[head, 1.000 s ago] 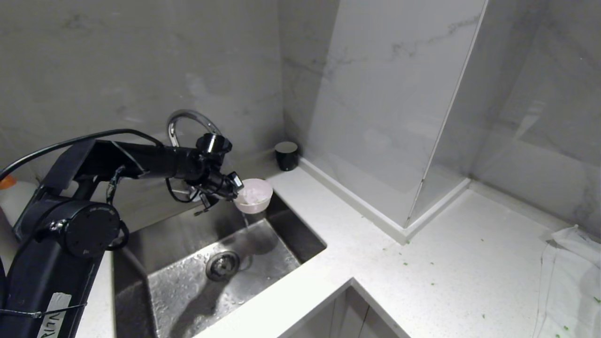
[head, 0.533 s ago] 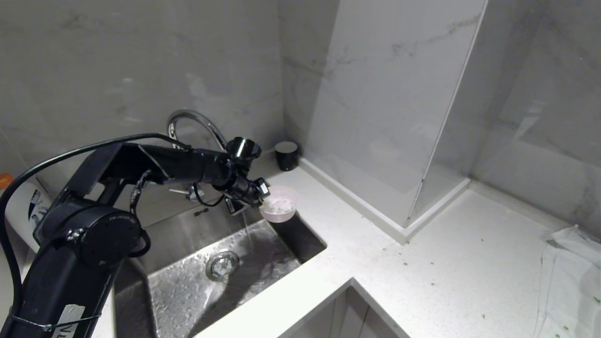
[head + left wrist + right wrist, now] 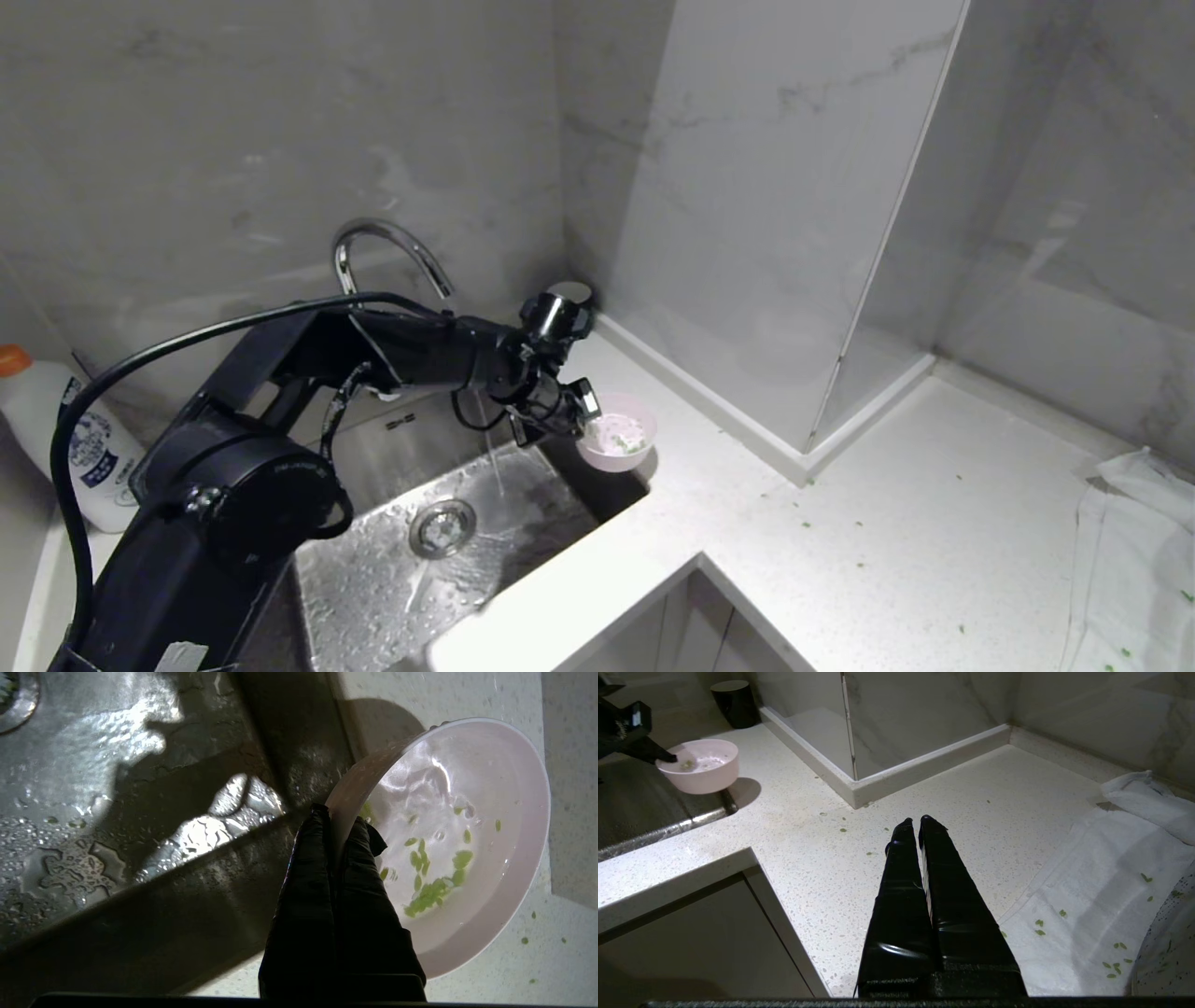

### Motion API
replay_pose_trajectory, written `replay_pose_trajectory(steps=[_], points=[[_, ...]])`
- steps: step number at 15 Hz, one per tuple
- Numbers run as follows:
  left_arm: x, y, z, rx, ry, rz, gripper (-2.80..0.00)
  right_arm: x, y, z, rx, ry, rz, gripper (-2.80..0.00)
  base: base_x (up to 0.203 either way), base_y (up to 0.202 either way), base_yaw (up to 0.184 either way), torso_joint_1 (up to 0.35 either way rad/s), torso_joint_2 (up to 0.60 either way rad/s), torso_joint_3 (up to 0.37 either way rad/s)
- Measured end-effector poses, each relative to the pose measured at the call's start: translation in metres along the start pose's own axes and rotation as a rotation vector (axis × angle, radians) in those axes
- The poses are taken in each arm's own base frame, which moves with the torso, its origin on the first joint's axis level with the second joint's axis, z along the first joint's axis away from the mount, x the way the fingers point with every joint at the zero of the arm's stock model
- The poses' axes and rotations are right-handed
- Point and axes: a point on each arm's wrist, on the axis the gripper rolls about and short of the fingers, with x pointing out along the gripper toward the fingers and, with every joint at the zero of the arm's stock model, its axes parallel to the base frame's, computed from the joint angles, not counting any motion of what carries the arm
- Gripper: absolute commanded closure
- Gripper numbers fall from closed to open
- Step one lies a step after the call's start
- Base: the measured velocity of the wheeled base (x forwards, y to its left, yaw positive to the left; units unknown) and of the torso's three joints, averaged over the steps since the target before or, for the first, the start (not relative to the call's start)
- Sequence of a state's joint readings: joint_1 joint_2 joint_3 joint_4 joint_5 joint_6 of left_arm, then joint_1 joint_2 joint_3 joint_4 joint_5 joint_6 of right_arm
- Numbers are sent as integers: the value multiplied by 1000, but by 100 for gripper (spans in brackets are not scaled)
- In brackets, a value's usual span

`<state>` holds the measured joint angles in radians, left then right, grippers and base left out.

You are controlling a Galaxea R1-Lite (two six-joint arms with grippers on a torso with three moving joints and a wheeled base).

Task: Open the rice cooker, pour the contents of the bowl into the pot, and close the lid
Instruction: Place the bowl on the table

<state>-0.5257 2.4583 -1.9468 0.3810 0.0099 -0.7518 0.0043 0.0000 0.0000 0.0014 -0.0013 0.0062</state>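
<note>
The left gripper [image 3: 586, 417] is pinching the rim of the small round pale pink bowl [image 3: 618, 441], its two black fingers [image 3: 322, 896] closed on the wall, one inside and one outside. The bowl is hanging upright in the air over the right-hand edge of the stainless steel sink [image 3: 373, 569], where the basin is meeting the white speckled countertop [image 3: 840, 551]. Water is sitting in the bowl, and the small bright green chopped bits [image 3: 432, 891] are floating in it, mostly gathered toward one side. A thin stream of water is running from the curved chrome tap [image 3: 387, 247] into the basin beside the round drain [image 3: 442, 528].

The right gripper [image 3: 915, 822] is idling above the countertop with its black fingers pressed together and nothing between them. A white cloth [image 3: 1101, 882], scattered with green bits, is lying on the countertop to the right. A small black cylindrical cup [image 3: 733, 703] is standing in the corner by the wall, and a white bottle with an orange cap [image 3: 65, 439] is standing left of the sink.
</note>
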Motion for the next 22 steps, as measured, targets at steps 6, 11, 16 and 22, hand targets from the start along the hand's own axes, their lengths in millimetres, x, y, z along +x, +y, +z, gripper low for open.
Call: replay_pose_trajectory(steps=[6, 11, 16, 22], points=[[16, -28, -38, 70, 51, -37, 0, 0, 0, 0, 0, 0, -1, 0, 0, 0, 0, 0, 0, 0], [27, -42, -61, 111, 80, -50, 0, 0, 0, 0, 0, 0, 0, 0, 0, 0, 0, 0, 0, 0], [32, -48, -70, 125, 84, -60, 0, 0, 0, 0, 0, 0, 0, 0, 0, 0, 0, 0, 0, 0], [34, -59, -82, 146, 72, -98, -280, 0, 0, 0, 0, 0, -1, 0, 0, 0, 0, 0, 0, 0]])
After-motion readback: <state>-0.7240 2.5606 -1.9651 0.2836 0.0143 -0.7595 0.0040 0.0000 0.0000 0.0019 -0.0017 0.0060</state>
